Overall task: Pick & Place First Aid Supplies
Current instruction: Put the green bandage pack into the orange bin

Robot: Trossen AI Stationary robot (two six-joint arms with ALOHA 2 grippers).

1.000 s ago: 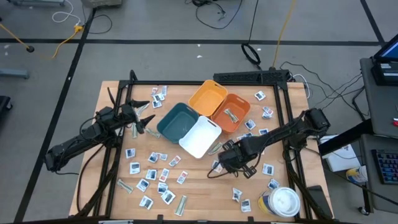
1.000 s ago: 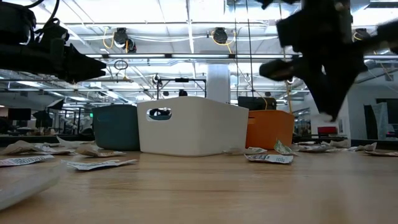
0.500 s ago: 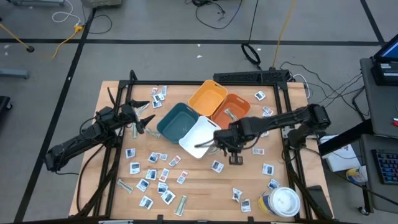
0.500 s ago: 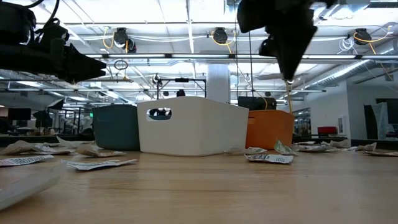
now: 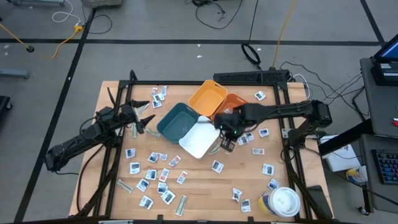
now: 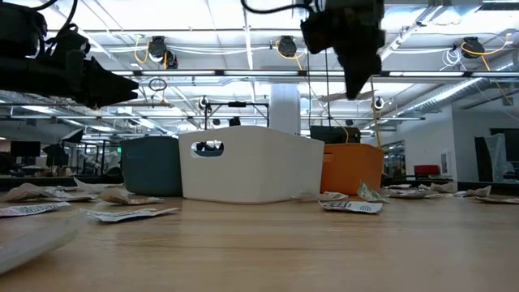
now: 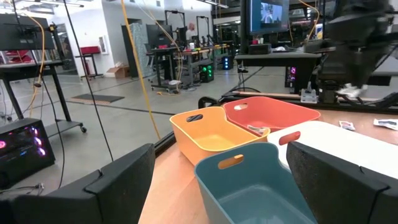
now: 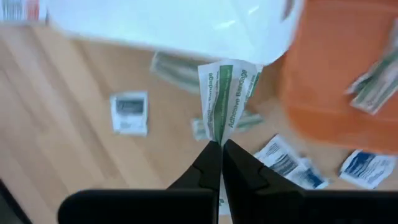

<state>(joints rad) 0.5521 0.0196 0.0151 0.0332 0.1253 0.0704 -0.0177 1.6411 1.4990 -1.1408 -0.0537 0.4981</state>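
My right gripper (image 8: 219,148) hangs above the table beside the near corner of the orange bin (image 5: 235,107), shut on a narrow white-and-green wrapped bandage strip (image 8: 226,93). In the high view it sits at the white bin's right side (image 5: 226,138); in the low view it (image 6: 354,88) is high above the bins. One wrapped strip (image 5: 231,114) lies inside the orange bin. Several small first aid packets (image 5: 157,177) lie flat on the wood. My left gripper (image 5: 147,118) waits open at the table's left, level, facing the teal bin (image 7: 249,186). My right gripper pinches one end of the bandage strip (image 8: 217,138) between its two fingertips. The fingers point steeply down from above. The strip is lifted clear of the table and sticks out beyond the fingertips, creased lengthwise.
Teal (image 5: 177,121), white (image 5: 200,137), orange and yellow (image 5: 208,98) bins cluster at the table's middle back. A round white-lidded tub (image 5: 285,202) stands at the near right corner. More packets (image 5: 261,132) lie right of the bins. Black frame rails run along both sides.
My right gripper has risen and swung from the near-right part of the table toward the far edge, up to the white and orange bins, rolling about its own axis. It stays shut and carries the strip clear of the table.
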